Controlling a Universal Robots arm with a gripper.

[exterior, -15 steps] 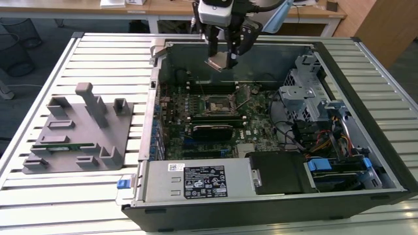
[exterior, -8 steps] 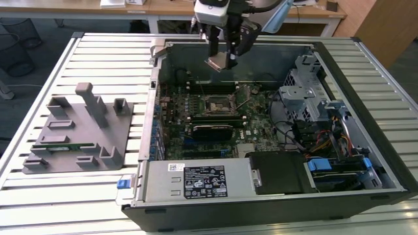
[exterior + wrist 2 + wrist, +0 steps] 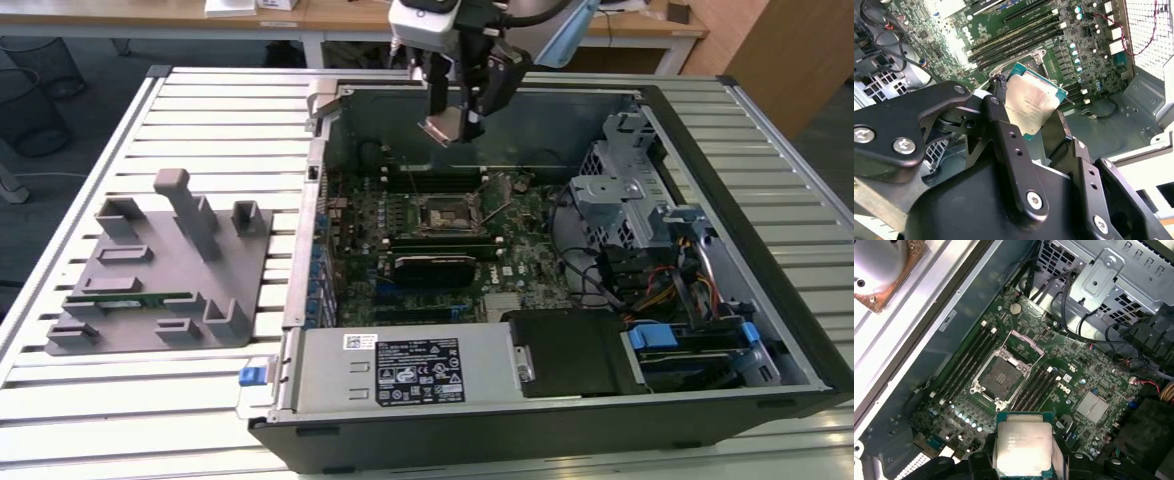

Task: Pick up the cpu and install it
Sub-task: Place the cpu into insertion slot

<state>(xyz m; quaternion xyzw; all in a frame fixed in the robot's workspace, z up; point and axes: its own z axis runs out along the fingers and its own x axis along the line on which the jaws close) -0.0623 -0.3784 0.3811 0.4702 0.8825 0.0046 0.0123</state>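
My gripper (image 3: pixel 457 125) hangs over the back part of the open computer case, shut on the cpu (image 3: pixel 446 130). The cpu (image 3: pixel 1031 102) is a flat square chip with a silver top plate and a green rim, pinched at two opposite edges between the black fingers (image 3: pixel 1001 117). In the first wrist view the cpu (image 3: pixel 1021 447) sits in the gripper (image 3: pixel 1021 462) above the motherboard. The black socket (image 3: pixel 1001 375) lies below with its metal frame swung open and nothing in it. In the exterior view the socket (image 3: pixel 441 212) is lower and nearer the camera than the cpu.
The case walls (image 3: pixel 327 150) ring the motherboard. A drive cage (image 3: pixel 638 190) with cables stands at the exterior view's right and a power supply (image 3: pixel 400 368) at the front. Memory slots (image 3: pixel 969 362) flank the socket. A grey fixture (image 3: pixel 160 270) holding a green memory stick (image 3: pixel 127 298) lies outside the case.
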